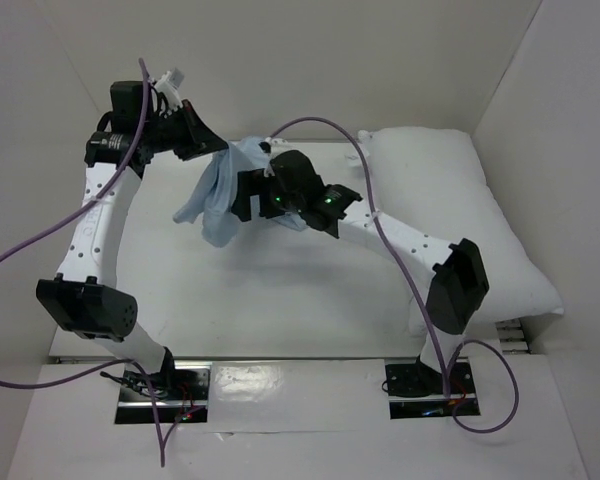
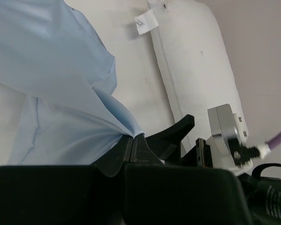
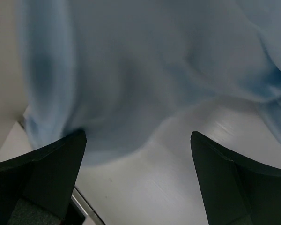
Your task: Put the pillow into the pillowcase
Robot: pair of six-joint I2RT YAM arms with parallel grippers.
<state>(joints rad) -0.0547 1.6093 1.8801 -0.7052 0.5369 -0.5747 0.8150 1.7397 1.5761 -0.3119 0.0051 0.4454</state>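
- We see the left gripper (image 1: 218,150) raised just left of the middle of the table (image 1: 280,300), its jaws pressed together and pinching a bunched edge of the pillowcase (image 1: 215,195).
- In the left wrist view, the left gripper (image 2: 132,138) has the blue cloth caught right at the tips. The pillowcase (image 2: 61,70) fans out up and to the left from there.
- The pillowcase hangs limp and wrinkled below the left gripper, off the table along its upper part. We cannot tell whether its lower end touches the surface.
- The right gripper (image 1: 246,195) sits just beside the hanging cloth, on its right side, pointing at it.
- In the right wrist view, the right gripper (image 3: 138,136) is spread wide and holds nothing. The pillowcase (image 3: 154,70) fills the view ahead, blurred.
- Its left finger (image 3: 56,164) overlaps the cloth's lower edge; we cannot tell whether they touch.
- The pillow (image 1: 460,200) lies flat along the right side of the table, apart from the pillowcase and outside it.
- In the left wrist view, the pillow (image 2: 196,61) has a small white tag (image 2: 146,22) at its corner.
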